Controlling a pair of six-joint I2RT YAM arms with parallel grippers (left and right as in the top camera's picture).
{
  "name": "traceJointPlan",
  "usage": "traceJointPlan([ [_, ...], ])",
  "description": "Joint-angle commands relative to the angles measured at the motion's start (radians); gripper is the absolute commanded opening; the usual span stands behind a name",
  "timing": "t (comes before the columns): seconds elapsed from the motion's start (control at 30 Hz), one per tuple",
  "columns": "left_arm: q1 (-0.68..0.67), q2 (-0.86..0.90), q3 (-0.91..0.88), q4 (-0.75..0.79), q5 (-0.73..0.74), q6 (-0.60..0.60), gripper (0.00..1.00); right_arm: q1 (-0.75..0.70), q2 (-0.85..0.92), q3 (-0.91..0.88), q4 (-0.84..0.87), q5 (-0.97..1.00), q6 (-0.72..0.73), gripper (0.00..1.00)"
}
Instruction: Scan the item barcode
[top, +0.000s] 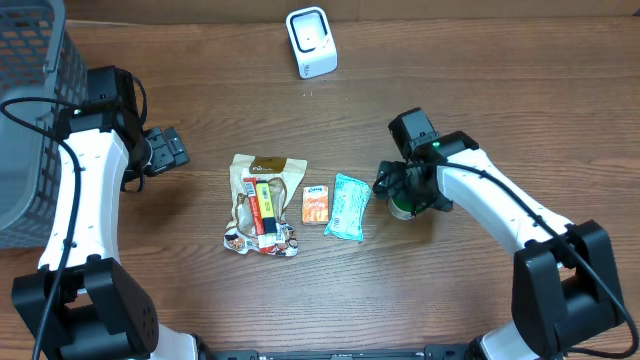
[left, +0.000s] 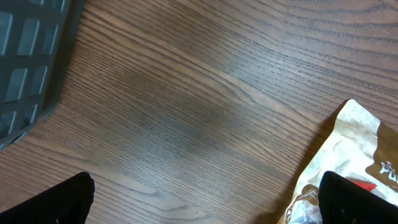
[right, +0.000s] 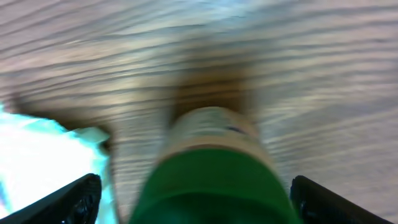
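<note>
A small bottle (top: 404, 209) with a green cap is seen on the desk (top: 480, 90), at about 3 o'clock from the blue packet (top: 349, 207) and just beside it. This bottle is judged to be the thing to be scanned, because the right gripper (top: 398, 195) is placed right over it.

In the right wrist view the bottle is seen in the gap of the right gripper. The two black fingers (right: 68, 202) are spread wide apart, and some desk is seen between each finger and the bottle, so the bottle is not squeezed. It looks as if it is stood up, with the green cap on top and nearest the camera. That view is blurry, so this cannot be told for sure.

The white scanner (top: 311, 42) is found at about 11 o'clock from the bottle, well apart from it, near the far edge of the desk. That is likely the way the bottle must be carried once it is gripped.

The left gripper (top: 168, 150) is spread wide too, and nothing is held in it. It is far off at about 9 o'clock from the bottle, with the packets between. So the right arm is much the nearer one, and the job is best done by it.
</note>
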Motion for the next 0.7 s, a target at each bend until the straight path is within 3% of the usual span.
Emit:
traceJointPlan([
  [0.0, 0.002, 0.009, 0.014, -0.002, -0.002, 0.015, 1.0, -0.005, -0.002, 0.03, 0.0, -0.086, -0.079, 0.95],
  [0.37, 0.002, 0.009, 0.014, -0.002, -0.002, 0.015, 1.0, -0.005, -0.002, 0.029, -0.005, -0.035, -0.205, 0.94],
  [0.67, 0.002, 0.009, 0.014, -0.002, -0.002, 0.015, 1.0, -0.004, -0.002, 0.028, -0.016, 0.0, -0.209, 0.88],
])
